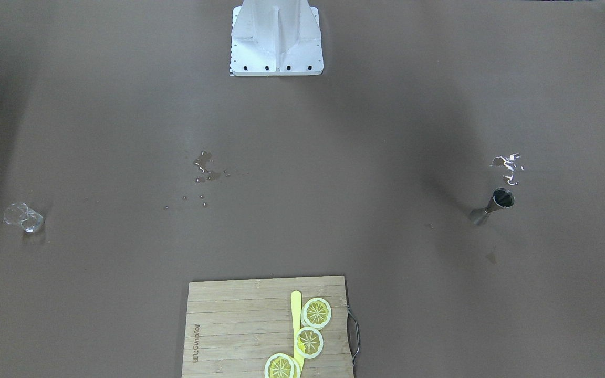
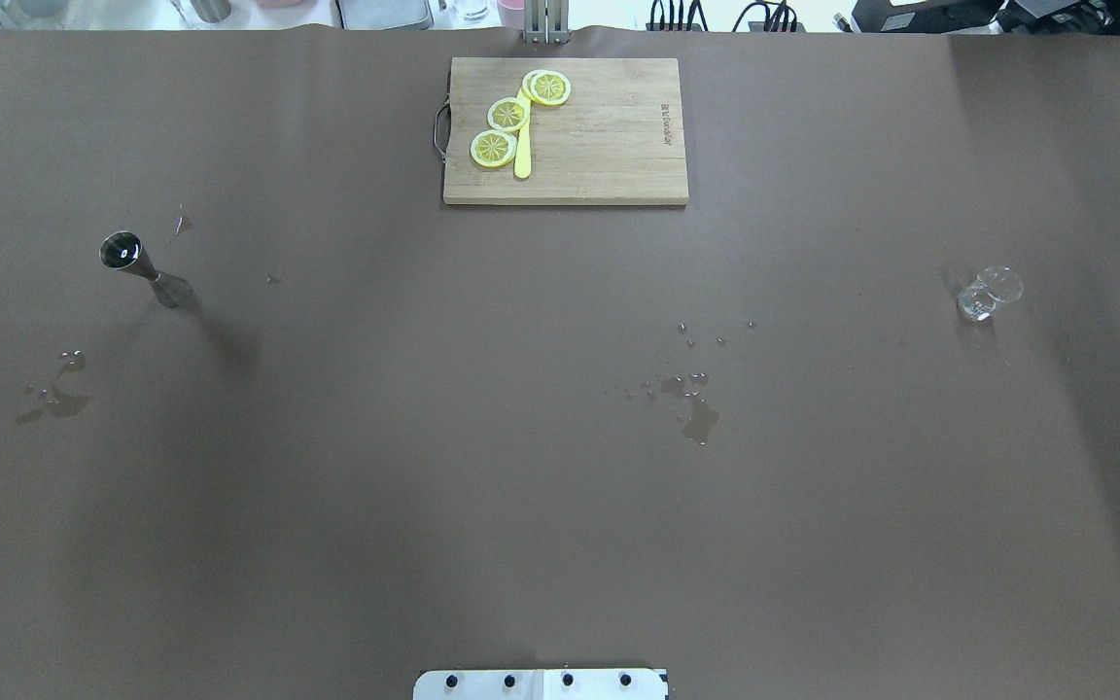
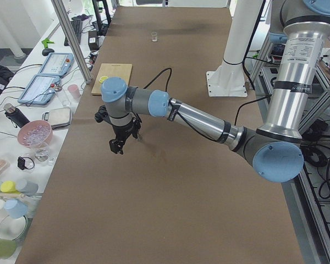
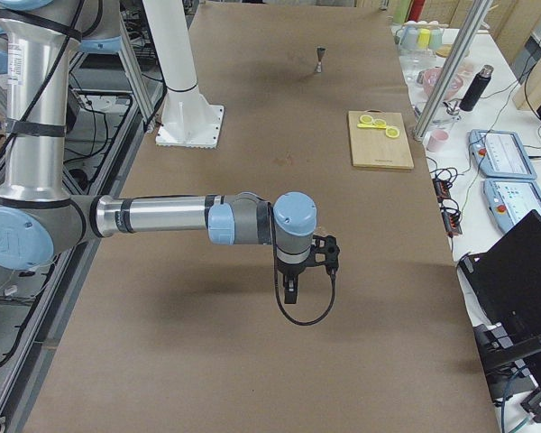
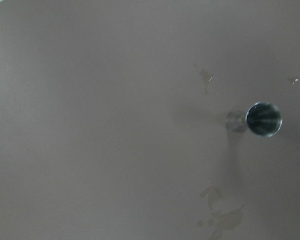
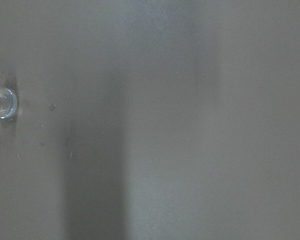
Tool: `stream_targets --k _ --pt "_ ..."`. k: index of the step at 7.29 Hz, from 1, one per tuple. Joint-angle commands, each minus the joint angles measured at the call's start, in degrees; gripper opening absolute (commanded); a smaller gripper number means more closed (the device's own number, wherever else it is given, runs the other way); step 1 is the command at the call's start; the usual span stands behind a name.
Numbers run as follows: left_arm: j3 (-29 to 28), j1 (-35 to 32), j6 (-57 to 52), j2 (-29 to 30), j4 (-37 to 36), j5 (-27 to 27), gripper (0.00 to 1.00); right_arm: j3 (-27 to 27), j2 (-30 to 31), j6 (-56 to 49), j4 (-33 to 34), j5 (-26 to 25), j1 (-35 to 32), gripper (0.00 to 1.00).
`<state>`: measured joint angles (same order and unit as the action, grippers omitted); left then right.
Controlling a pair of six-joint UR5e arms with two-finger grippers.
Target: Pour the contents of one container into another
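Note:
The steel jigger [image 2: 144, 267] stands upright on the brown table at the robot's left, also in the front view [image 1: 493, 206] and from above in the left wrist view [image 5: 262, 119]. The clear glass [image 2: 988, 294] stands far off on the robot's right, at the left edge of the right wrist view [image 6: 1, 102]. My left gripper [image 3: 118, 145] hangs above the table near the jigger's side, shown only in the left side view. My right gripper [image 4: 291, 290] hangs over the table, shown only in the right side view. The left one is open; whether the right one is open or shut I cannot tell.
A wooden cutting board [image 2: 609, 146] with lemon slices [image 2: 508, 114] and a yellow knife lies at the far middle. Water puddles [image 2: 691, 399] mark the table's centre, and another puddle [image 2: 54, 399] lies near the jigger. The robot's base plate [image 1: 276, 50] stands at the near edge.

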<state>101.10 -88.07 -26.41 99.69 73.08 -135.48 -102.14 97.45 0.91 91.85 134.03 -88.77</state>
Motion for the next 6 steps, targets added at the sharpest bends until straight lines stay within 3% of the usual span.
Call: stream_targets --k 1,2,6 --pt "-2.5 -2.8 -1.6 -2.9 0.5 -2.3 0.98 0.0 0.0 0.0 0.0 0.0 0.0 1.00" --pt "-2.7 -5.0 -1.5 -4.0 0.8 -4.9 0.98 0.0 -0.1 0.0 0.0 0.0 0.0 1.00" --pt "-5.6 -6.7 7.6 -8.3 3.0 -4.8 0.98 -0.1 0.0 0.0 0.0 0.0 0.0 1.00"
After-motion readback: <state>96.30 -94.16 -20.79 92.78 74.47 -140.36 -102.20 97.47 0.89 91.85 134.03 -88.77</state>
